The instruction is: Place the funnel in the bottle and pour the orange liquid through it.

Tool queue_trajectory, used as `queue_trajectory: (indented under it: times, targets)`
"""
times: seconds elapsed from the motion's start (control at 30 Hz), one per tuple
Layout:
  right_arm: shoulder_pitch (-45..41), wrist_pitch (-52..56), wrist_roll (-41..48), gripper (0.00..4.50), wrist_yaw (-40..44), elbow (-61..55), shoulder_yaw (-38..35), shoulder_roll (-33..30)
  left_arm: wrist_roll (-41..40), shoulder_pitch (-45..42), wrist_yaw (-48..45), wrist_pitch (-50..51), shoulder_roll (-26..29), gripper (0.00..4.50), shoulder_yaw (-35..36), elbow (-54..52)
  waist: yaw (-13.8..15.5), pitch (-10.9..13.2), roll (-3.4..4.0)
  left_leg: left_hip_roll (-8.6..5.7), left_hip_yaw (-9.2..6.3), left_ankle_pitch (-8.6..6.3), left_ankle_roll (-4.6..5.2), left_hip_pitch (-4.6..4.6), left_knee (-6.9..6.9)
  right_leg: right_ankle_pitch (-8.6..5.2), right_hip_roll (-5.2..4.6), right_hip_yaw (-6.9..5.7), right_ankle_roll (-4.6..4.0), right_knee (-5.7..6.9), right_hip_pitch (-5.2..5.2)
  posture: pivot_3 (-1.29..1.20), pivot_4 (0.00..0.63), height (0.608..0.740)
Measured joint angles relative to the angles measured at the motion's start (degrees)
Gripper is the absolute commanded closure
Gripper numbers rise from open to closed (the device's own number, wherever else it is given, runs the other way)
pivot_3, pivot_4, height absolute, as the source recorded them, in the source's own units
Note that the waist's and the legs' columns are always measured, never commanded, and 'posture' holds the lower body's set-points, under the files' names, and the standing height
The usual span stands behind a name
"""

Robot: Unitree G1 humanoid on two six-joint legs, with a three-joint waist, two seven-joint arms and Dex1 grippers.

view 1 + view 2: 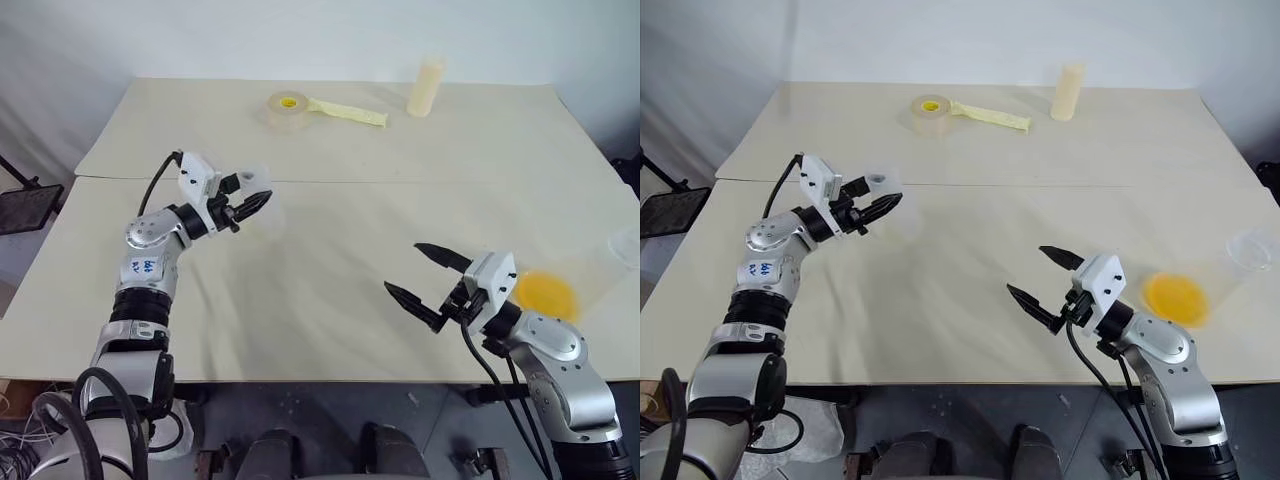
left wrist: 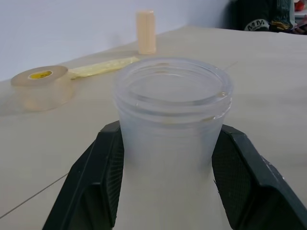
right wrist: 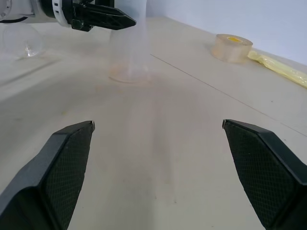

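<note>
bottle (image 2: 172, 143) stands upright at the left middle of the frame on the worktop (image 1: 330, 250), its neck between the left pincer (image 1: 252, 206) fingers, which sit against both sides. orange liquid (image 1: 545, 293) lies at the right edge, just beyond the right pincer (image 1: 425, 275), whose jaws are wide and empty. the right arm is nearer to it.

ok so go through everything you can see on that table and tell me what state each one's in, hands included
bottle: upright on the table, mouth open, no funnel in it, looks empty
left hand: fingers against both sides of the bottle's neck
right hand: open, empty, above the table
orange liquid: shallow pool in a clear cup, unpoured
tape roll: lying flat, a yellow packet beside it
cream cylinder: standing upright
</note>
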Motion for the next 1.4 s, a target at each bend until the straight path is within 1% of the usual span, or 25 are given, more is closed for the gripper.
queue_trajectory:
  times: [0.07, 0.17, 0.3, 0.4, 0.53, 0.7, 0.97, 1.03, 1.07, 1.13, 1.2, 1.4]
  targets:
    - [-0.2, 0.0, 0.0, 0.00, 0.1, 0.0, 0.0, 0.0, -0.6, 0.0, -1.7, 1.8, 0.0, 2.23, 0.0, -2.7, 0.0, 0.0, -0.03, 0.00, -0.01, 0.00, 0.00, -0.02, 0.02, 0.00, 0.00, -0.01, 0.00, 0.00, 0.00, 0.00, 0.150, 0.740]
    - [-0.3, 0.3, 0.7, 0.00, 1.5, 0.0, -0.1, -1.3, -2.8, 0.0, -4.8, 6.3, -0.2, 2.23, -0.6, -9.7, 0.1, 0.0, -0.06, 0.00, -0.06, 0.00, 0.00, -0.04, 0.03, 0.00, -0.01, 0.00, 0.00, -0.01, 0.00, 0.00, 0.150, 0.740]
    - [0.4, 1.5, 3.3, 0.00, 4.9, -0.1, -0.8, -3.9, -4.5, 0.1, -6.1, 11.7, -2.6, 2.23, -3.2, -18.9, 0.2, 0.0, -0.06, -0.01, -0.13, 0.00, 0.01, -0.05, 0.03, 0.00, -0.02, 0.00, 0.00, -0.01, 0.01, 0.00, 0.150, 0.740]
    - [1.6, 2.4, 5.0, 0.00, 7.0, -1.0, -1.7, -5.4, -4.5, 0.7, -5.8, 15.1, -4.8, 2.23, -6.2, -23.0, 0.1, 0.0, -0.07, 0.00, -0.12, 0.00, 0.01, -0.04, 0.03, 0.00, -0.01, 0.01, 0.00, -0.02, 0.01, 0.00, 0.150, 0.740]
    - [2.0, 2.4, 5.1, 0.00, 7.1, -1.4, -2.2, -5.4, -4.2, 2.0, -4.7, 18.5, -7.0, 2.23, -8.6, -26.0, 0.0, 0.0, -0.08, 0.04, -0.11, 0.00, 0.00, -0.02, 0.03, 0.00, 0.01, 0.03, 0.00, -0.02, 0.01, 0.00, 0.150, 0.740]
    - [2.9, 2.3, 4.8, 0.00, 6.0, -2.3, -2.2, -5.0, -2.3, 4.6, -2.3, 20.6, -11.0, 2.23, -12.9, -26.8, 0.3, 0.1, -0.10, 0.00, -0.11, 0.00, 0.02, -0.04, 0.08, 0.00, -0.01, 0.06, 0.00, -0.03, 0.01, 0.00, 0.150, 0.740]
    - [4.5, 2.3, 4.6, 0.00, 4.3, -3.1, -2.2, -4.8, -1.5, 6.1, -1.6, 21.0, -11.5, 2.23, -14.1, -26.9, 0.2, 0.1, -0.11, 0.02, -0.12, 0.00, 0.02, -0.03, 0.08, 0.00, -0.01, 0.06, 0.00, -0.03, 0.01, 0.00, 0.150, 0.740]
    - [4.8, 2.2, 4.5, 0.00, 4.1, -3.3, -2.2, -4.7, -1.0, 6.4, -1.5, 21.0, -11.5, 1.49, -14.2, -26.9, 0.3, 0.1, -0.11, 0.02, -0.13, 0.00, 0.02, -0.04, 0.08, 0.00, -0.01, 0.05, 0.00, -0.04, 0.01, 0.00, 0.150, 0.740]
    - [4.8, 2.2, 4.5, 0.00, 4.0, -3.4, -2.2, -4.7, -0.9, 6.4, -1.4, 21.0, -11.5, 1.25, -14.2, -27.0, 0.3, 0.1, -0.11, 0.02, -0.13, 0.00, 0.02, -0.04, 0.08, 0.00, -0.01, 0.06, 0.00, -0.03, 0.01, 0.00, 0.150, 0.740]
    - [4.9, 2.1, 4.4, 0.00, 3.9, -3.6, -2.2, -4.6, -0.9, 6.4, -1.4, 21.7, -11.6, 0.58, -14.2, -27.3, 0.3, 0.1, -0.11, 0.02, -0.13, 0.00, 0.02, -0.04, 0.08, 0.00, -0.01, 0.06, 0.00, -0.03, 0.01, 0.00, 0.150, 0.740]
    - [4.9, 2.0, 4.2, 0.00, 3.8, -3.6, -2.2, -4.6, -0.9, 6.4, -1.4, 22.6, -11.6, 0.01, -14.2, -28.0, 0.3, 0.1, -0.11, 0.02, -0.12, 0.00, 0.01, -0.04, 0.08, 0.00, -0.01, 0.06, 0.00, -0.03, 0.01, 0.00, 0.150, 0.740]
    - [4.9, 1.2, 3.8, 0.00, 3.5, -3.6, -2.2, -4.5, -1.1, 6.5, -1.7, 26.0, -11.2, 0.01, -14.2, -30.4, 0.2, 0.1, -0.11, 0.02, -0.13, 0.00, 0.01, -0.03, 0.08, 0.00, -0.01, 0.06, 0.00, -0.03, 0.01, 0.00, 0.150, 0.740]
